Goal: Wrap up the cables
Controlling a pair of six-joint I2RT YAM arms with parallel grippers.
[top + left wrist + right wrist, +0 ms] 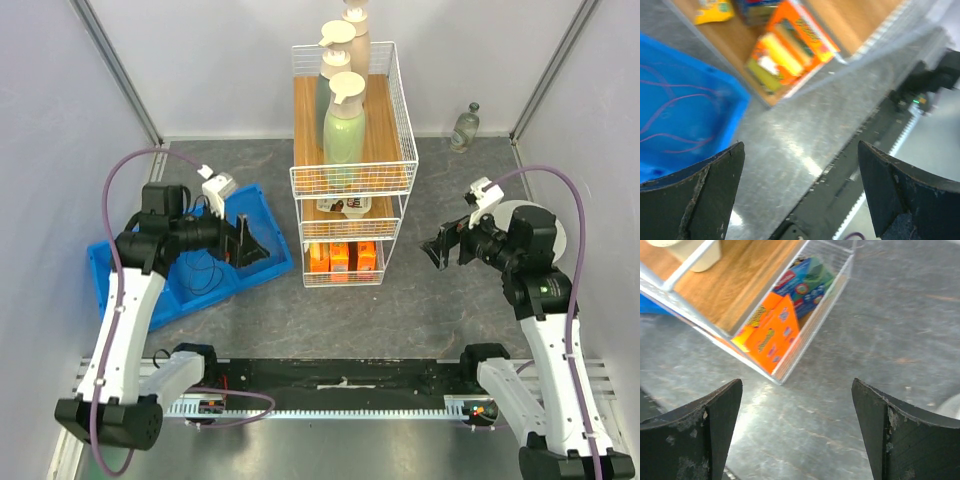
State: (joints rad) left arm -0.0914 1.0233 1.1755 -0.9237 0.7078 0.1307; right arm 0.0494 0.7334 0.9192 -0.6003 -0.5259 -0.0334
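Observation:
Thin black cables (205,272) lie loose in a blue bin (120,262) at the left. In the left wrist view thin cable strands (675,102) show on the floor of the blue bin (715,95). My left gripper (260,252) is open and empty, hovering over the bin's right edge and pointing at the rack; its jaws (800,192) stand wide apart over bare table. My right gripper (433,252) is open and empty, held above the table right of the rack; its jaws (797,432) are wide apart with nothing between them.
A white wire rack (352,175) stands mid-table with pump bottles (344,120) on top and orange boxes (345,258) at the bottom, also seen in the right wrist view (772,332). A small glass bottle (464,128) stands at the back right. A white round object (560,225) lies behind the right arm.

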